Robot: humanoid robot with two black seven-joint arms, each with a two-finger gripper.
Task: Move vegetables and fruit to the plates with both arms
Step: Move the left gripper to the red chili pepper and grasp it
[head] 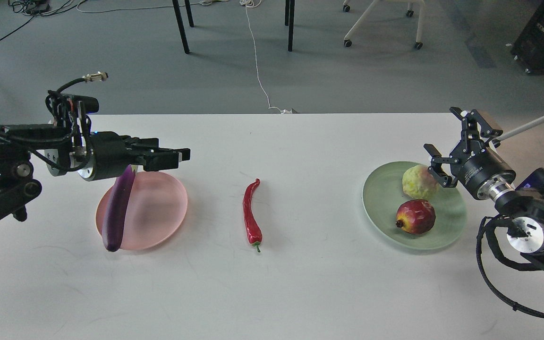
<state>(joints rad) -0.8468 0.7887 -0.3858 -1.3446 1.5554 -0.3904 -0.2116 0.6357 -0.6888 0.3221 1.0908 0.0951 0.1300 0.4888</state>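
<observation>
- Our chili pepper (252,215) lies on the table (300,293), unplaced.
- Eggplant (117,212) on pink plate (158,212); left gripper (177,158) fingers' state we cannot tell.
- Pomegranate (416,216) and pale fruit (419,182) sit on green plate (380,198); right gripper (446,141) fingers apart.

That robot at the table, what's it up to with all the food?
It is sorting produce onto two plates. The left end effector hangs over the pink plate, where the eggplant lies across the left rim. The right end effector is open beside the green plate, which already holds the pale fruit and the pomegranate. The red chili lies on the table between the plates.
</observation>
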